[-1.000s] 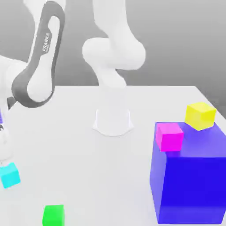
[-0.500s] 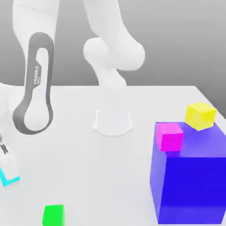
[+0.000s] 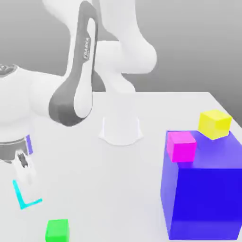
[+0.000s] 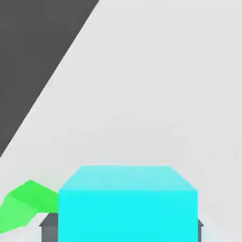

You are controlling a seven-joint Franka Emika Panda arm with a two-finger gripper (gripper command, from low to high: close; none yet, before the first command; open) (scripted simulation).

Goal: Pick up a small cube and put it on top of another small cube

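Hand view: small cyan cube point(image 4: 127, 203), plain, flat-faced, sharp-edged, clamped between the gripper point(image 4: 122, 226) fingers, small green cube point(image 4: 26, 204) just beside it. Exterior view: gripper point(image 3: 26, 182) at the view's left over the white table point(image 3: 118, 179); cyan edges visible behind the fingers.

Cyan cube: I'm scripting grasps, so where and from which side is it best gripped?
Grip the cyan cube across two opposite flat side faces, coming straight down from above. Its top is open, and the gripper holds it this way, shut on those faces.
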